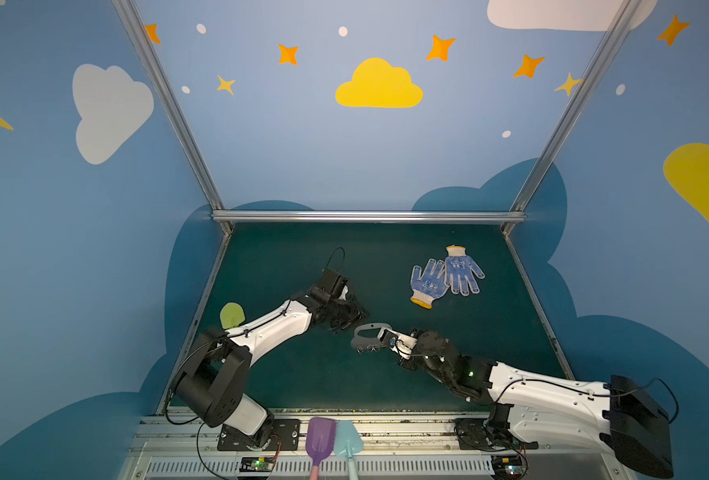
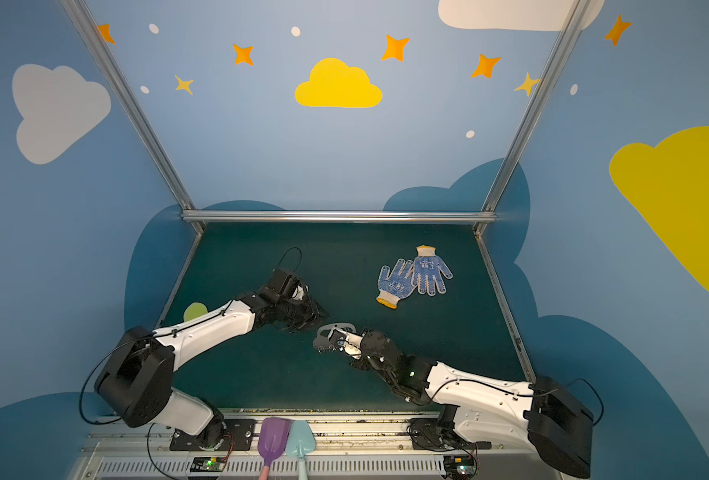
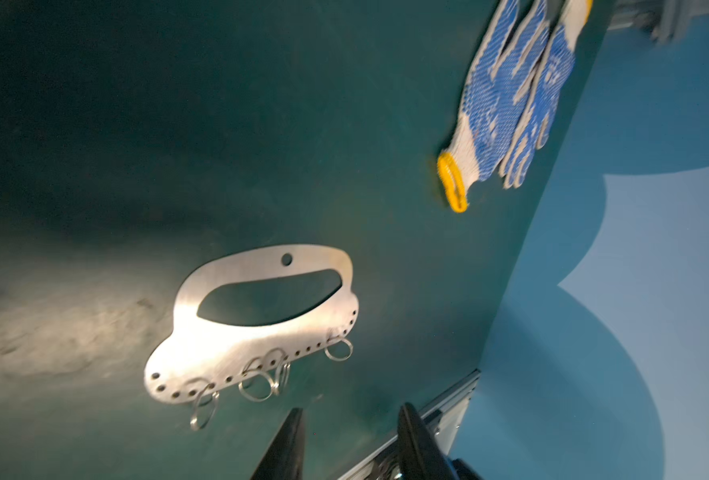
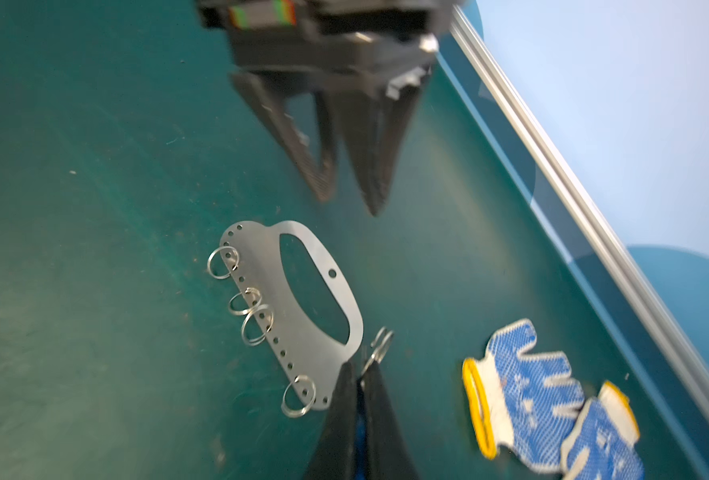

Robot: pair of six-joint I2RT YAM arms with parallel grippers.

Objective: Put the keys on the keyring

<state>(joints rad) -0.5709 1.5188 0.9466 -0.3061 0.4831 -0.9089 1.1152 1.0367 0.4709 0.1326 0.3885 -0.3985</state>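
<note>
The keyring (image 1: 365,332) (image 2: 331,330) is a flat grey plate lying on the green mat, with small rings along its hole-dotted edge (image 3: 261,328) (image 4: 302,291). My right gripper (image 4: 360,368) (image 1: 387,337) is at one end of the plate, shut on the keys (image 4: 359,428). Only a blue sliver shows between the fingers, and a metal ring (image 4: 379,345) sticks out past the tips. My left gripper (image 3: 352,409) (image 4: 349,203) (image 1: 350,322) hovers just off the plate's far side. It is open, with nothing between its fingers.
A pair of blue-dotted white gloves (image 1: 446,276) (image 2: 413,276) (image 3: 506,95) (image 4: 543,399) lies at the back right of the mat. A pale green round piece (image 1: 231,314) sits behind the left arm. Purple (image 1: 320,440) and teal (image 1: 347,442) scoops rest at the front rail.
</note>
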